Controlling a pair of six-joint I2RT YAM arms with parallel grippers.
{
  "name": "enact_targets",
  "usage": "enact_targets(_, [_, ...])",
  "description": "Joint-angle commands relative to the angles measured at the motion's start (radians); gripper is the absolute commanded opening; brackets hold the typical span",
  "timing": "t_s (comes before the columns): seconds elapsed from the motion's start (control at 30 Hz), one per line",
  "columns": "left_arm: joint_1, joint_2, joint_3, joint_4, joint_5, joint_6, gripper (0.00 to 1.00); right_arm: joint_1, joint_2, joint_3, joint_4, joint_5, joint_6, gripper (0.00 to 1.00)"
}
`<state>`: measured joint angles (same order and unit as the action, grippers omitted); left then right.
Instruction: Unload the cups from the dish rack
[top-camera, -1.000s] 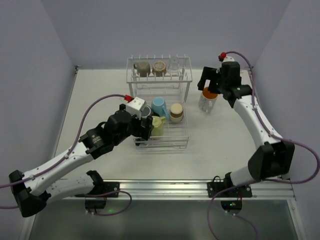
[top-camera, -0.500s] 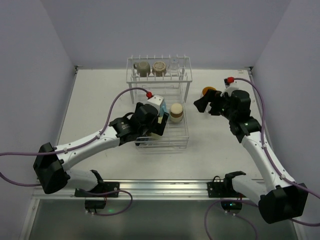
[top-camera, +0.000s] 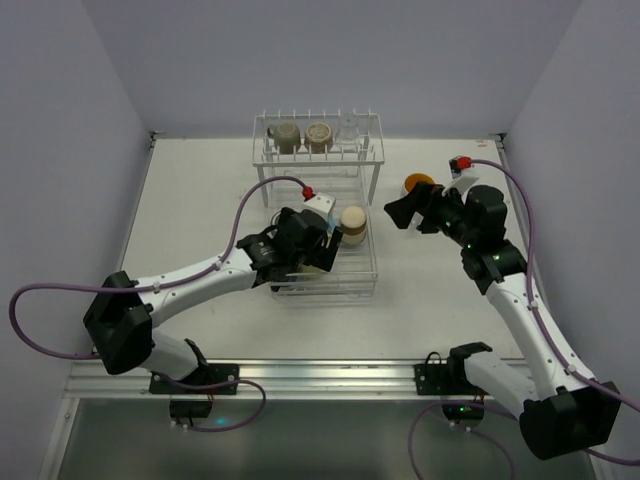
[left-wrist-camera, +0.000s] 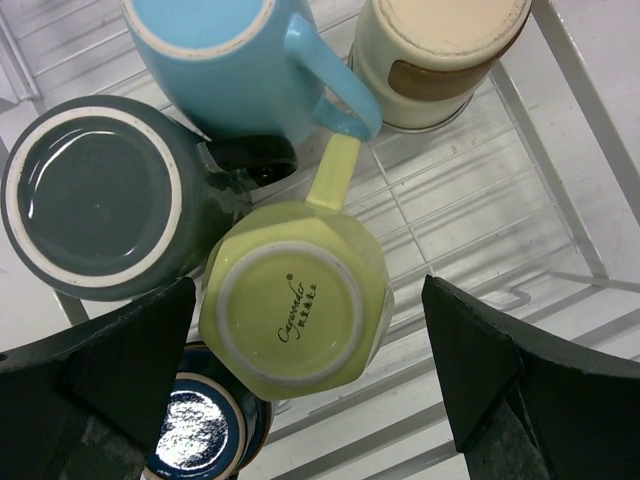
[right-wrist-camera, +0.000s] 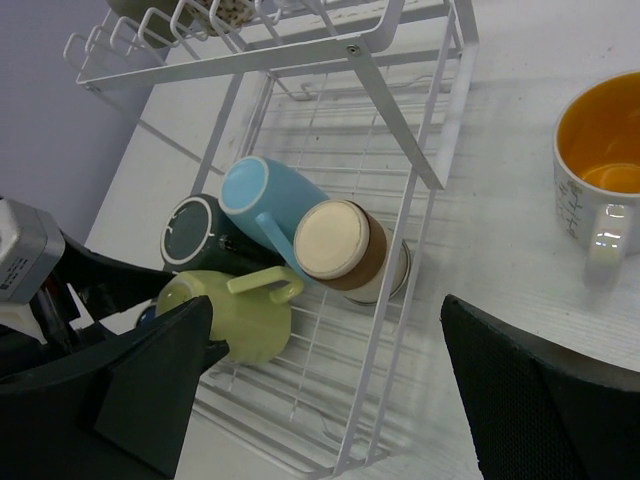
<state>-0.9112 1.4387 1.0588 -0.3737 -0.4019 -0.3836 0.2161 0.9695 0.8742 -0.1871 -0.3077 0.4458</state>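
We start with the table (top-camera: 200, 190). The dish rack (top-camera: 352, 272) stands on it toward 12 o'clock, its long lower basket running back toward us. The left arm reaches in from 8 o'clock and hangs the left gripper (top-camera: 316, 250) over the basket's near end. The right gripper (top-camera: 404, 214) hovers outside the rack, at 3 o'clock of the basket. Both have their jaws spread wide and carry nothing.

Cups crowd the basket. In the left wrist view the yellow-green cup (left-wrist-camera: 290, 315) sits bottom-up straight under the tool. The two fingers (left-wrist-camera: 120, 370) flank it at 9 and 3 o'clock without touching it. Its handle points to 12 o'clock, across the line the jaws close along, so we judge a squeeze would meet the cup's plain walls and miss the handle. The dark green cup (left-wrist-camera: 95, 195), also bottom-up, appears to touch it at 10 o'clock, close to the left finger's path; we see that as the likeliest snag. The light blue cup (left-wrist-camera: 215, 60) lies at 12 o'clock and the tan-and-brown cup (left-wrist-camera: 440, 50) at 1 o'clock.

The left arm is plainly the nearer one to this cup; the right is well apart from it. A white cup with an orange inside (top-camera: 418, 186) stands upright on the table just beside the right gripper, already out of the rack.
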Motion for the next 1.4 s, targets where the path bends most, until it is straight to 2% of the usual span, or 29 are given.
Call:
enact_targets(0.0, [-0.003, 0.011, -0.008, 0.082, -0.029, -0.028, 1.0, 0.003, -0.031, -0.017, 0.043, -0.033, 0.011, 0.99])
enact_targets(0.27, [-0.003, 0.017, -0.059, 0.113, -0.014, -0.052, 0.97, 0.006, -0.029, -0.021, 0.043, -0.044, 0.018, 0.99])
enact_targets(0.37, [-0.003, 0.017, -0.08, 0.128, -0.002, -0.06, 0.89, 0.006, -0.025, -0.023, 0.043, -0.044, 0.021, 0.99])
enact_targets(0.4, [-0.003, 0.02, -0.085, 0.131, 0.001, -0.06, 0.83, 0.006, -0.025, -0.026, 0.044, -0.044, 0.022, 0.99])
enact_targets(0.47, [-0.003, 0.025, -0.094, 0.134, 0.002, -0.061, 0.81, 0.006, -0.023, -0.03, 0.048, -0.048, 0.025, 0.99])
enact_targets(0.53, [-0.005, 0.023, -0.095, 0.139, 0.005, -0.061, 0.72, 0.006, -0.026, -0.035, 0.052, -0.056, 0.03, 0.99])
enact_targets(0.57, [-0.005, 0.02, -0.095, 0.145, 0.002, -0.057, 0.63, 0.006, -0.029, -0.037, 0.054, -0.057, 0.031, 0.99])
enact_targets(0.63, [-0.005, 0.009, -0.092, 0.151, -0.002, -0.052, 0.53, 0.006, -0.037, -0.037, 0.055, -0.068, 0.036, 0.99])
enact_targets(0.67, [-0.005, 0.003, -0.089, 0.153, -0.002, -0.049, 0.42, 0.006, -0.049, -0.038, 0.058, -0.073, 0.039, 0.99])
enact_targets(0.77, [-0.005, -0.034, -0.079, 0.171, 0.024, -0.037, 0.28, 0.006, -0.074, -0.041, 0.069, -0.093, 0.056, 0.99])
enact_targets(0.87, [-0.005, -0.083, -0.057, 0.18, 0.055, -0.029, 0.2, 0.008, -0.118, -0.061, 0.104, -0.12, 0.094, 0.99])
enact_targets(1.13, [-0.003, -0.213, -0.031, 0.239, 0.087, -0.041, 0.13, 0.011, -0.265, -0.201, 0.302, -0.179, 0.298, 0.96])
enact_targets(1.23, [-0.003, -0.245, -0.013, 0.265, 0.101, -0.055, 0.13, 0.014, -0.296, -0.282, 0.446, -0.246, 0.365, 0.96])
enact_targets(1.37, [-0.003, -0.284, 0.009, 0.324, 0.156, -0.102, 0.15, 0.019, -0.337, -0.374, 0.558, -0.312, 0.421, 0.95])
